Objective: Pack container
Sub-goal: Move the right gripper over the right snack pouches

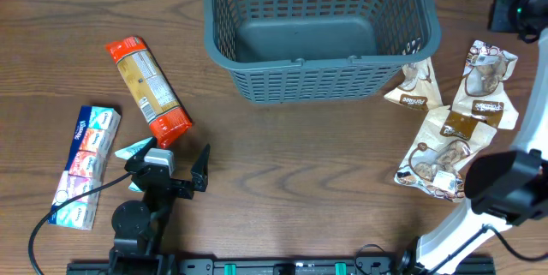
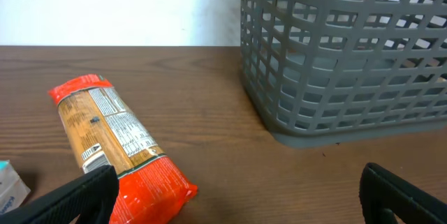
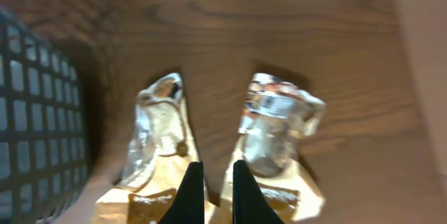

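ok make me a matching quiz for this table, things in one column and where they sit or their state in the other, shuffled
Things:
1. basket
2. orange packet
3. tissue packs
4. left gripper

Places or states:
A. far left edge of the table
B. open, nothing between its fingers
C. top centre, nothing inside
D. lying between the tissue packs and the basket

Pairs: 1-C, 2-D, 3-A, 4-B

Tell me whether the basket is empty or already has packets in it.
Empty. The overhead view shows the basket's bare solid bottom; the orange packet and the brown pouches lie outside on the table.
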